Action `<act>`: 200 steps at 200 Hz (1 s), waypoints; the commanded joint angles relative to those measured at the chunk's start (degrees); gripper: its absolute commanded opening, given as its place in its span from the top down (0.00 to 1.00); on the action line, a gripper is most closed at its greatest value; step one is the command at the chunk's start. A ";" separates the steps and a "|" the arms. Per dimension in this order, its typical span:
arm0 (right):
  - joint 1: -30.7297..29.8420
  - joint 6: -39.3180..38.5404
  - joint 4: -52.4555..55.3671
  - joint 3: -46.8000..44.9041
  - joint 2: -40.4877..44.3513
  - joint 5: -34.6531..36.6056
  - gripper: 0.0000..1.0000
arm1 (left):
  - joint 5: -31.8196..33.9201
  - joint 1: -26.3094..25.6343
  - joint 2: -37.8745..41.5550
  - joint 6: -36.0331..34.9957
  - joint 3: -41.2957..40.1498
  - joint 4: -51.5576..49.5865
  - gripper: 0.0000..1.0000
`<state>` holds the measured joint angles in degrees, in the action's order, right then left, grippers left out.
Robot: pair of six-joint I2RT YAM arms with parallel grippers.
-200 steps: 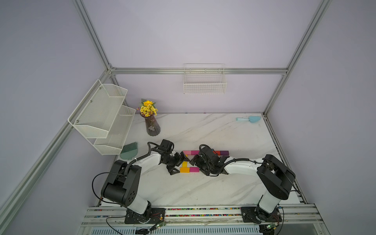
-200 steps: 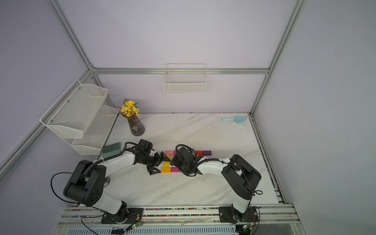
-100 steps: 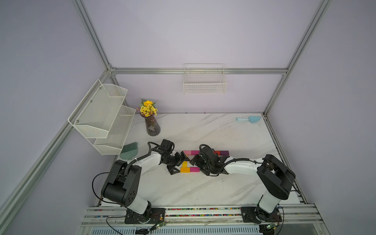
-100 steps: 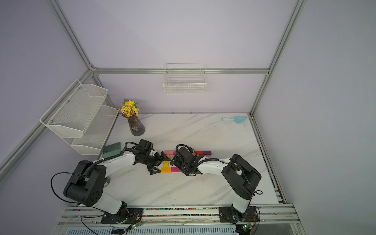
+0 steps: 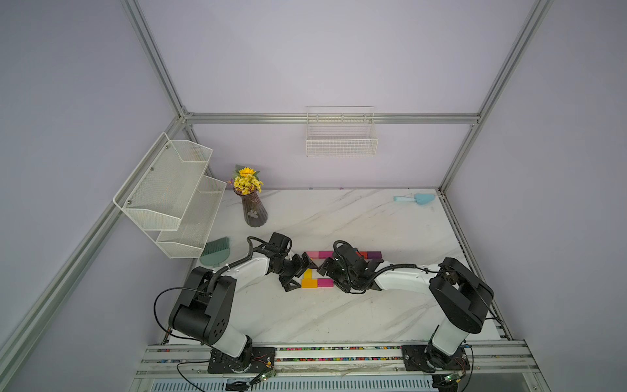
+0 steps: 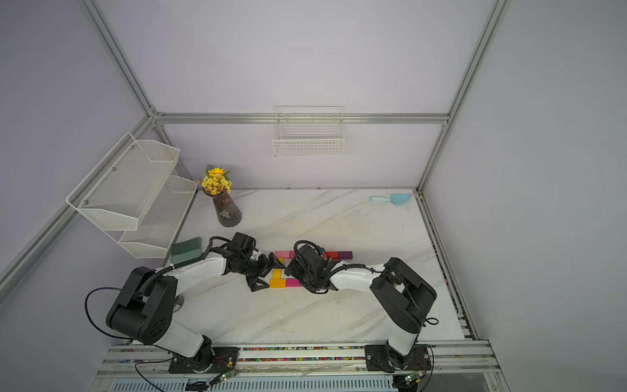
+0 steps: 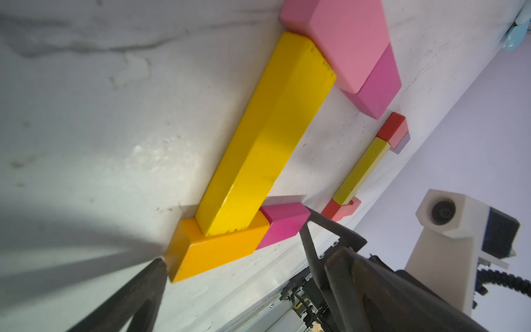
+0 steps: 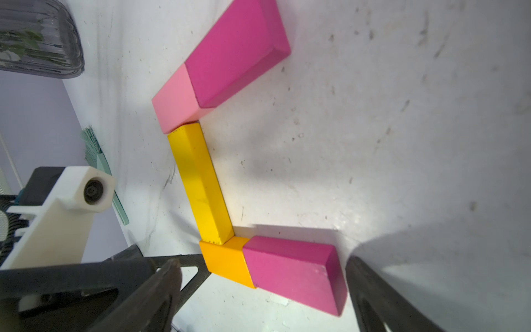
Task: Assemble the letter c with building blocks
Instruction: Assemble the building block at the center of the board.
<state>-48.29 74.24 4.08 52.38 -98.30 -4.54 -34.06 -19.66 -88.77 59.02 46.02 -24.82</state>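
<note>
Left hand (image 5: 301, 274) and right hand (image 5: 331, 279), spread and empty, flank the C (image 8: 201, 184). Probably best to gently press orange block (image 8: 227, 258) flush against magenta block (image 8: 293, 273).

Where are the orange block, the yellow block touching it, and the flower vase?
orange block (image 8: 227, 260): right wrist view, middle of its top face.
yellow block (image 8: 201, 184): right wrist view, middle of its top face.
vase (image 5: 255, 213): a top view, on its ribbed body.

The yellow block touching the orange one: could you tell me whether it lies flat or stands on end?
Lying flat: the yellow block rests lengthwise on the table, one end against the orange block.
</note>
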 commanded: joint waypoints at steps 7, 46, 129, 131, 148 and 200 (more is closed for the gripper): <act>0.57 0.46 0.23 -0.96 2.49 0.76 0.08 | -0.43 -0.55 -0.08 0.48 0.28 0.94 0.00; 0.80 0.56 0.23 -1.14 2.89 0.80 0.08 | -0.55 -0.56 -0.17 0.57 0.48 1.04 0.00; 0.83 0.66 0.28 -1.05 3.89 0.93 0.08 | -0.54 -0.55 -0.35 0.14 1.20 0.38 0.00; 0.83 0.69 0.24 -0.99 3.97 0.89 0.08 | -0.52 -0.55 -0.35 0.08 1.23 0.25 0.00; 0.92 0.73 0.32 -0.81 4.55 0.89 0.08 | -0.47 -0.47 -0.25 -0.37 2.00 -0.50 0.00; 1.18 0.76 0.67 -0.48 6.01 1.24 0.08 | -1.13 0.56 0.01 -1.54 3.77 -2.15 0.00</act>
<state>-47.57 74.28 4.34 51.81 -94.06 -4.19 -34.09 -19.81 -89.06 58.94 47.94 -26.24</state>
